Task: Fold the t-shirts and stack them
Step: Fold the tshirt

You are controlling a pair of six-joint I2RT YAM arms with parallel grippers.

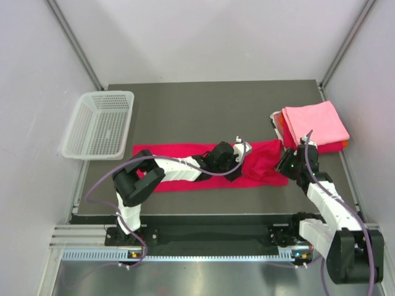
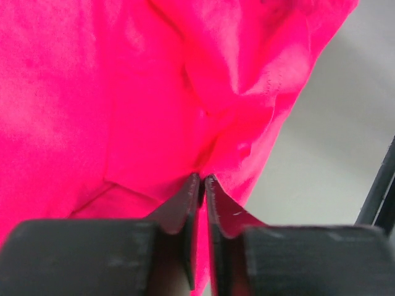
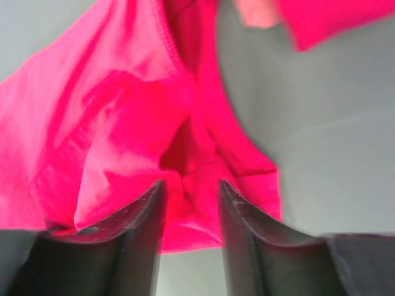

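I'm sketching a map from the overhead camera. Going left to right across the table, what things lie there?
White basket → crimson t-shirt → stack of folded t-shirts, light pink on top.

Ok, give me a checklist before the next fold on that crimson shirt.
1. Left end effector pinching the crimson t-shirt: ok, jaws shut on a fold.
2. Right end effector gripping too: not ok, jaws open over the cloth.
3. Shirt lying flat: not ok, bunched at its right end.
4. Folded stack tidy: ok, pink on top.
5. How many layers are pinched: cannot tell.
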